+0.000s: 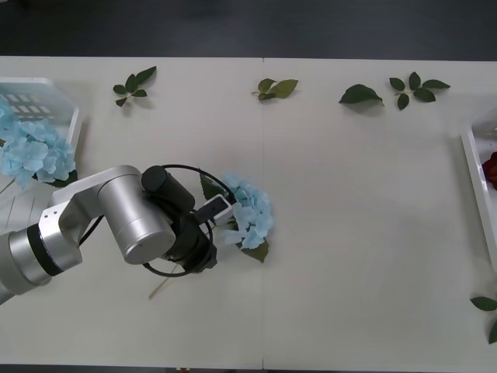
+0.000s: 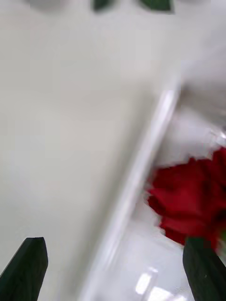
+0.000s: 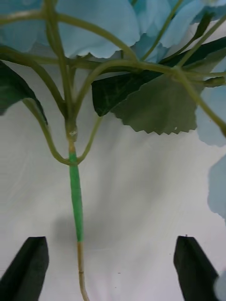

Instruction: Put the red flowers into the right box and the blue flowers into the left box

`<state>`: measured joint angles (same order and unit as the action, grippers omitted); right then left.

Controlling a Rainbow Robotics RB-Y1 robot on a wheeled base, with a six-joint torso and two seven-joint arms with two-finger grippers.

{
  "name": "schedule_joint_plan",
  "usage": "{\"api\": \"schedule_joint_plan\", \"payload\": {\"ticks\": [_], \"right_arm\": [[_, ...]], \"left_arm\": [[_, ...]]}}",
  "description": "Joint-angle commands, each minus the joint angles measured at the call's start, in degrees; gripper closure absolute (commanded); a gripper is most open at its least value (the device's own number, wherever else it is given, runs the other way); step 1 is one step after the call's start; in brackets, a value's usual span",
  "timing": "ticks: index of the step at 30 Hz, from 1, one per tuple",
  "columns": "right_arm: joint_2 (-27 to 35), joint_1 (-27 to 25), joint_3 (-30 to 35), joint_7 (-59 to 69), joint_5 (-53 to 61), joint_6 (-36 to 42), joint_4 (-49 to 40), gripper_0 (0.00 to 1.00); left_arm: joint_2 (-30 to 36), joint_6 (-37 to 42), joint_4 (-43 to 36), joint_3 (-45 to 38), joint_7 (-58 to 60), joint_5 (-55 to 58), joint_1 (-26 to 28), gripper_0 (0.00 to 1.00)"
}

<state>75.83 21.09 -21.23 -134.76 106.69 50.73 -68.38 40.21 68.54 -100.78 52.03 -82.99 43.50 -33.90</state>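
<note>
- the left box (image 1: 68, 116) sits at the far left edge of the bench (image 1: 349, 233), with a pale blue flower cluster (image 1: 31, 149) lying inside it against its right rim and a bit of stem trailing off toward the bench edge.
- the left arm reaches in from the lower left, its silver elbow bent and the black wrist turned down over the middle-left of the bench.
- the left end effector (image 3: 110, 268) hovers just above the stem (image 3: 75, 197) of a second blue flower (image 1: 250, 217), which lies flat on the bench with its head pointing right and its leaves spread underneath.
- its black fingers (image 3: 26, 268) are spread wide, one on each side of the stem, touching neither the stem nor the leaves.
- loose leaf sprigs lie well apart along the far side of the bench: one (image 1: 133, 84) toward the left, one (image 1: 276, 88) near the middle, two (image 1: 392, 90) further right; none lies near the flower.
- the right end effector (image 2: 115, 270) hangs over the rim of the right box (image 1: 475, 167) at the right edge of the bench, fingers apart and holding nothing.
- a red flower (image 2: 190, 207) lies inside the right box, just beside one finger.
- more leaves (image 1: 488, 311) lie at the near right corner of the bench.
</note>
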Motion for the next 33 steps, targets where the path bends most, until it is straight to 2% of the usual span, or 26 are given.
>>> {"api": "schedule_joint_plan", "payload": {"ticks": [1,2,7,11,20,23,28,30,33], "right_arm": [[3.1,0.8,-1.1,-8.8,6.2,2.1,-4.6,0.16],[3.1,0.9,-1.1,-9.9,7.9,2.8,-5.4,0.16],[2.9,1.9,-1.1,-16.0,16.4,7.2,-11.2,0.17],[1.1,4.0,-1.1,-17.6,19.6,7.9,-15.6,0.16],[-4.4,10.6,-1.4,-16.9,19.0,7.9,-20.7,0.16],[-5.9,13.8,-3.2,-16.5,17.5,7.8,-22.1,0.16],[-7.5,20.3,-10.1,-16.1,18.0,7.5,-22.7,0.17],[-8.7,23.6,-13.9,-15.8,18.3,6.4,-22.7,0.16],[-10.2,25.4,-16.2,-15.7,18.4,5.0,-22.7,0.16]], "left_arm": [[0.5,0.3,-0.9,0.7,2.6,-0.6,-1.7,0.91],[0.5,0.3,-0.9,0.7,2.6,-0.5,-1.7,1.00],[0.5,0.3,-1.0,0.7,2.6,-0.6,-1.7,1.00],[0.5,0.3,-1.0,0.7,2.6,-1.0,-1.7,1.00],[3.3,1.6,-6.9,-2.2,2.7,-2.5,-1.8,1.00],[5.0,4.2,-10.9,-5.3,2.7,-2.5,-1.5,1.00],[6.5,8.8,-17.0,-11.9,2.4,-1.8,-0.4,1.00],[6.1,11.2,-19.3,-17.8,2.2,-0.1,1.9,1.00],[5.1,14.1,-20.7,-24.4,2.0,2.4,4.3,1.00]]}}
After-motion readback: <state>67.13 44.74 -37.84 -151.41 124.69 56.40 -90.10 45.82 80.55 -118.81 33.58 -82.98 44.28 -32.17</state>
